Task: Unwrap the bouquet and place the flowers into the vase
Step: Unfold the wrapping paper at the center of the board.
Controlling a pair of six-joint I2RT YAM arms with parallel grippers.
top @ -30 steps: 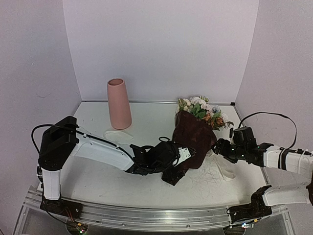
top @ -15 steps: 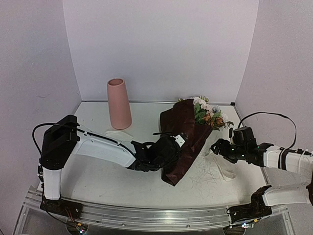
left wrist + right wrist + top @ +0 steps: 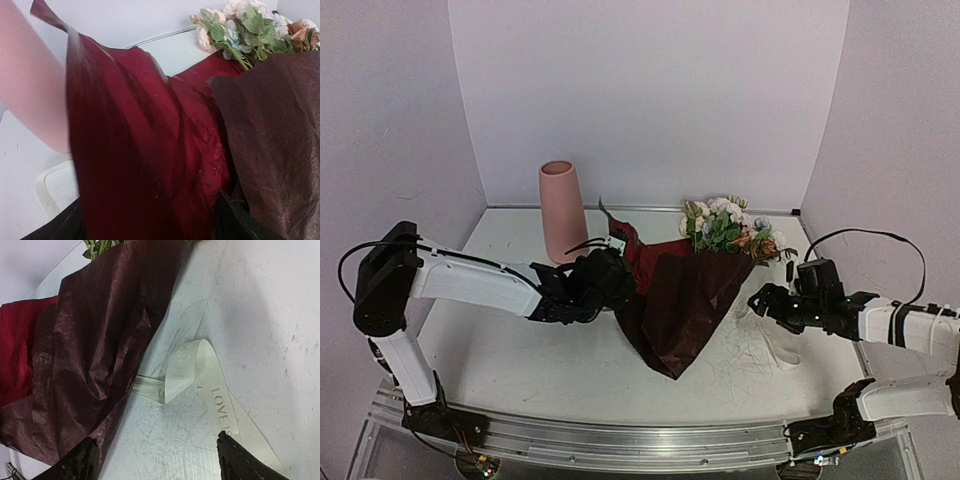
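Your left gripper (image 3: 608, 272) has the dark red wrapping paper (image 3: 150, 150) draped between its fingers; you cannot tell whether the jaws pinch it. Your right gripper (image 3: 758, 300) is spread wide above the loose cream ribbon (image 3: 200, 372), holding nothing. The bouquet (image 3: 695, 285) lies on the table (image 3: 520, 360), right of centre. Its long axis runs from the paper's pointed tip, near, to the flowers (image 3: 725, 225), far right. The crinkled paper fans open leftward, one flap raised beside the upright vase (image 3: 563, 212).
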